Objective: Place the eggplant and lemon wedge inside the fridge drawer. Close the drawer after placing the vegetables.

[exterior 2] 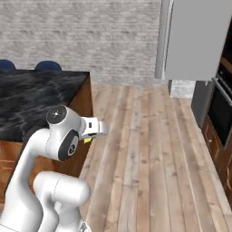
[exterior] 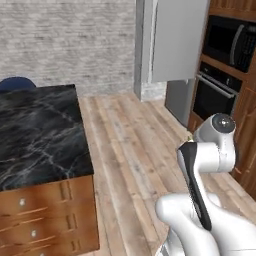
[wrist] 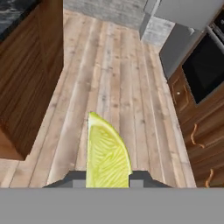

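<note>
Closest in the hand view is the lemon wedge [wrist: 106,157], yellow-green with its pale rind edge on the right, standing upright between the two dark finger tips of the gripper [wrist: 107,178], which is clamped on it from both sides; the wedge's lower end is cut off by the bottom of that view. Beneath it runs the wooden plank floor [wrist: 118,83]. In the right base view only a sliver of the wedge [exterior 2: 87,140] peeks out below the white wrist, and the fingers themselves are hidden behind the arm. To the left stands the kitchen island [exterior: 40,135], its black marble top over wooden drawers, partly cut off at the left edge. Far right, the grey fridge [exterior: 175,45] stands beside a wall oven [exterior: 212,95] and microwave [exterior: 231,40]; the fridge's interior is not visible from here.
</note>
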You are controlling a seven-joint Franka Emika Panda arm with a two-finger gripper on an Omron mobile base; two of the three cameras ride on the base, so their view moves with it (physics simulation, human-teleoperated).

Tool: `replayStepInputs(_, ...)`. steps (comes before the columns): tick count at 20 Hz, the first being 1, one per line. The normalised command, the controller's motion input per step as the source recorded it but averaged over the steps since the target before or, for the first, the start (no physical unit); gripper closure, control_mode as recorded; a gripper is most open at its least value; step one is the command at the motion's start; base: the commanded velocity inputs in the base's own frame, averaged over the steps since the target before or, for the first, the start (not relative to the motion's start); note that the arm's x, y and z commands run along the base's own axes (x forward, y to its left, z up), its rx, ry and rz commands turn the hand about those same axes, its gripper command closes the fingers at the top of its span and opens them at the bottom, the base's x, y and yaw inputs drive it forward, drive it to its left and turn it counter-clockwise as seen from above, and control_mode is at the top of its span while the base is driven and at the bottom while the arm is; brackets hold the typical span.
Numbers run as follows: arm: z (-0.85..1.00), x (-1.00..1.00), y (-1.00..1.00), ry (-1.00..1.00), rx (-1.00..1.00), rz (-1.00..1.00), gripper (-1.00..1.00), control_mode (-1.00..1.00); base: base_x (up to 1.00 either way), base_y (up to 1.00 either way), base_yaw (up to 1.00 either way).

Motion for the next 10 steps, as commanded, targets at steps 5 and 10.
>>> replayStepInputs(5, 0.0, 0.0, 0.0, 0.0, 0.0, 0.0, 1.0, 1.0, 0.91, -0.94, 0.05)
replayStepInputs(10, 0.0, 0.0, 0.0, 0.0, 0.0, 0.0, 1.0, 1.0, 1.0, -0.31, 0.14)
